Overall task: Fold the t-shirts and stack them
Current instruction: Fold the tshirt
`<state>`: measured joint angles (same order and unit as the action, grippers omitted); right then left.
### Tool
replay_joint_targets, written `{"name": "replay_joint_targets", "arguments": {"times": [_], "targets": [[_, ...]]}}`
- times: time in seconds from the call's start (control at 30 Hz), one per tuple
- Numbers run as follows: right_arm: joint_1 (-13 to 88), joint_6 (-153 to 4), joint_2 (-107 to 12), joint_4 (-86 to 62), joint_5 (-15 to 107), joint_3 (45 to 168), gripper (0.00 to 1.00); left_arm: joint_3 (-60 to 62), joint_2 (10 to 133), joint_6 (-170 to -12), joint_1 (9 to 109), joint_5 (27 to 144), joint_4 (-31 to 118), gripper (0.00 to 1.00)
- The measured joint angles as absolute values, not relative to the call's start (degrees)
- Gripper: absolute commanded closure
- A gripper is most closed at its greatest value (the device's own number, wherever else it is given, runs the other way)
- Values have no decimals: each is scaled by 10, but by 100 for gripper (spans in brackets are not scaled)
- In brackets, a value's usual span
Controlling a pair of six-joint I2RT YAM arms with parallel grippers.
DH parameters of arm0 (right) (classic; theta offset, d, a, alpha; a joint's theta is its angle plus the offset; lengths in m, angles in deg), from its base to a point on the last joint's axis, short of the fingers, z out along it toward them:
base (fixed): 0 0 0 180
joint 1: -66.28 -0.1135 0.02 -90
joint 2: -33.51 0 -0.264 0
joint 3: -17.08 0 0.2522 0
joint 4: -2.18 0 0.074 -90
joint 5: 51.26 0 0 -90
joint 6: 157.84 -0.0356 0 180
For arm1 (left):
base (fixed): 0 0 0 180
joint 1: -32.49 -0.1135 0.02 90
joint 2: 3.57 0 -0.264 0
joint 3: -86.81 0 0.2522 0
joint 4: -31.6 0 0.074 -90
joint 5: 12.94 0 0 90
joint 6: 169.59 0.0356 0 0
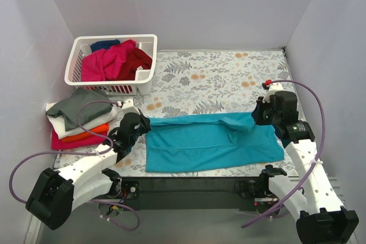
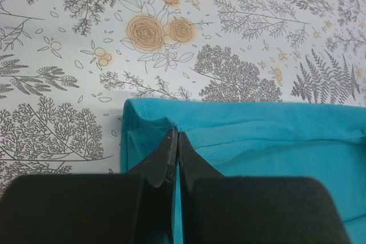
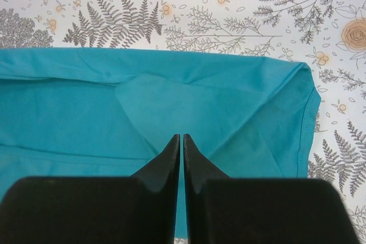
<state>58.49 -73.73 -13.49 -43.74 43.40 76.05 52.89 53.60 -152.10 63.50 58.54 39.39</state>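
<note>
A teal t-shirt (image 1: 211,144) lies spread sideways near the front of the floral table, folded along its far edge. My left gripper (image 1: 143,124) is at its left end. In the left wrist view the jaws (image 2: 174,135) are shut on the puckered folded edge of the teal shirt (image 2: 274,135). My right gripper (image 1: 255,119) is at the right end, its jaws (image 3: 181,136) shut and empty above the teal cloth (image 3: 171,95). A stack of folded shirts (image 1: 80,118), grey, white, orange and magenta, lies at the left.
A white lattice basket (image 1: 114,39) stands at the back left, holding magenta (image 1: 106,61), dark red (image 1: 137,61) and navy (image 1: 104,44) shirts. White walls close in the left, back and right. The floral tablecloth (image 1: 229,78) stretches behind the teal shirt.
</note>
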Motion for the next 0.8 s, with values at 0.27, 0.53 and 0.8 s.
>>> {"name": "replay_joint_targets", "arguments": {"times": [0.27,0.53,0.8], "targets": [[585,-745,-106,-479,432,767,99,537,504,-1544,672,592,438,100],[574,-752,-157,-483,469,769,79,539,474,-1577,684,594,485,100],[544,-793,-194,-464,448,694,55,539,478,-1592,686,601,499,100]]}}
